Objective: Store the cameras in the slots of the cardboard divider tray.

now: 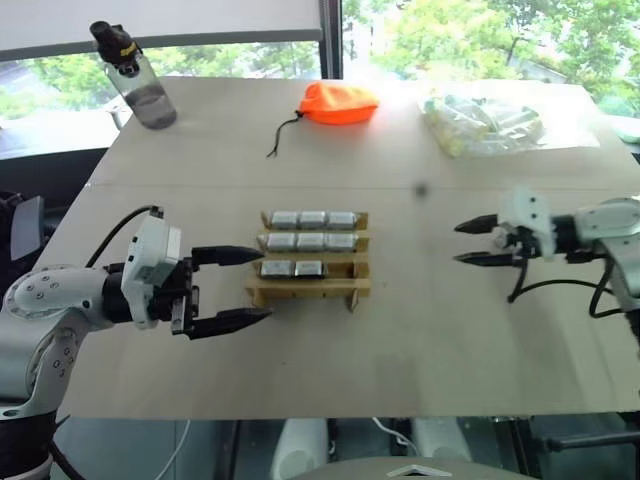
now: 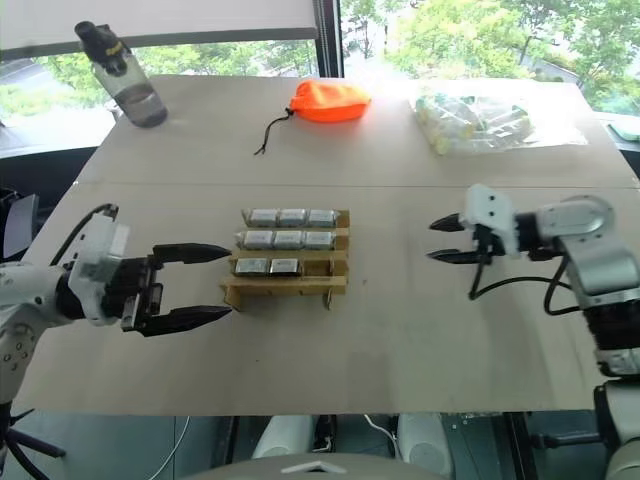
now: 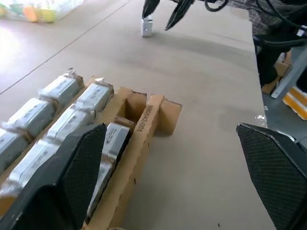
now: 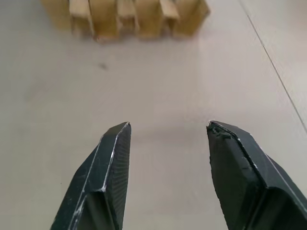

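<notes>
The cardboard divider tray [image 1: 300, 291] stands mid-table. Cameras [image 1: 311, 241] fill its back and middle rows, three each. Its front row holds two, and the slot [image 3: 132, 106] at that row's right end is empty. My left gripper [image 1: 265, 285] is open just left of the tray, its fingers level with the tray's front corner and holding nothing. To the right, well apart from the tray, my right gripper [image 1: 457, 243] hovers open and empty, pointing toward it. In the left wrist view one more camera [image 3: 147, 26] stands on the table right under the right gripper's fingertips [image 3: 151, 7].
Along the table's far side are a water bottle [image 1: 140, 85] at the left, an orange pouch [image 1: 338, 102] with a cord in the middle, and a clear plastic bag [image 1: 490, 122] at the right. The table's front edge runs just below both arms.
</notes>
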Tool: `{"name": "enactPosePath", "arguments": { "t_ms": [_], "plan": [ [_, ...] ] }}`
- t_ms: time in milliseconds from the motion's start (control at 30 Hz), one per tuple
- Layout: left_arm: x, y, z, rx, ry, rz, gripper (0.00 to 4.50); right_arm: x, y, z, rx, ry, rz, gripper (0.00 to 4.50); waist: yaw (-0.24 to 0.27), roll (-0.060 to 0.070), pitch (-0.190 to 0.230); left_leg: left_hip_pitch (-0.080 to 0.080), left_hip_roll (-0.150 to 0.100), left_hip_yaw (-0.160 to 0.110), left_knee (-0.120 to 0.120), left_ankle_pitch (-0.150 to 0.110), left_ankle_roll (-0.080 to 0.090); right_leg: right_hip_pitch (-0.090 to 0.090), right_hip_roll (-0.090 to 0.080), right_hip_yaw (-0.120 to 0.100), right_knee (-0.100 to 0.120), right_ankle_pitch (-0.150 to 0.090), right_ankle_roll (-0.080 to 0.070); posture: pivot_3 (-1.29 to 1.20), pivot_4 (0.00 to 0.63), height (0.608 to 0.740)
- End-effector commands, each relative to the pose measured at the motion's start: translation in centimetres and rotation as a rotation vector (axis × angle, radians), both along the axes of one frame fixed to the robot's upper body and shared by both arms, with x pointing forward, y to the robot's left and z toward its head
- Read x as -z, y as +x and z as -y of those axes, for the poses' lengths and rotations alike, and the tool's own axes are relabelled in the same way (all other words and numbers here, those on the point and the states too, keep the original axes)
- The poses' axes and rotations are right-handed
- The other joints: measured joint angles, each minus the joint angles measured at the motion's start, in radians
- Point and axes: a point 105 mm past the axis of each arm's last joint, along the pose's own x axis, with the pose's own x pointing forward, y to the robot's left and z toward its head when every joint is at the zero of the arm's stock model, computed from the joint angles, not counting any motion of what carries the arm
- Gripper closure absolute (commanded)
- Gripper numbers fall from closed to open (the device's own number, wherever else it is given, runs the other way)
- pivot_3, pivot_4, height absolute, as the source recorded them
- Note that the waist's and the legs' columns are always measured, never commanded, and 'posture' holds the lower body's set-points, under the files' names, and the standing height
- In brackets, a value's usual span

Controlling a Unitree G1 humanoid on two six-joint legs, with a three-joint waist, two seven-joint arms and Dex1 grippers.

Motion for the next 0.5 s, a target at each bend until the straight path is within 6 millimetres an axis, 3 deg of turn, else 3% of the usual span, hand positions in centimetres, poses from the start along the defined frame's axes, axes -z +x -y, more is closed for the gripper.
{"name": "enactPosePath", "arguments": {
  "t_ms": [33,167,500],
  "plan": [
    [-0.9,-0.1,1.2,0.055,-0.011,0.059,0.0,-1.0,0.8,3.7,0.002,-0.19,0.085,2.02,0.001,0.001,0.001,0.0,0.001,0.0,0.0,0.0,0.0,0.0,0.0,0.0,0.0,0.0,0.0,0.0,0.15,0.726],
    [-1.3,-0.4,3.3,0.076,-0.045,0.112,0.0,-1.6,2.5,7.9,0.033,-0.466,0.158,2.02,0.001,0.002,0.002,0.001,0.002,0.002,0.001,0.0,0.0,0.0,-0.001,0.002,0.0,0.0,0.0,0.0,0.15,0.726],
    [-1.1,-1.2,3.6,0.034,-0.053,0.123,0.0,-0.9,4.4,8.6,-0.046,-0.698,0.175,2.02,0.0,0.002,0.004,0.001,0.003,0.005,0.001,0.0,0.0,-0.001,-0.001,0.004,0.0,0.0,0.0,0.0,0.15,0.726]
  ]
}}
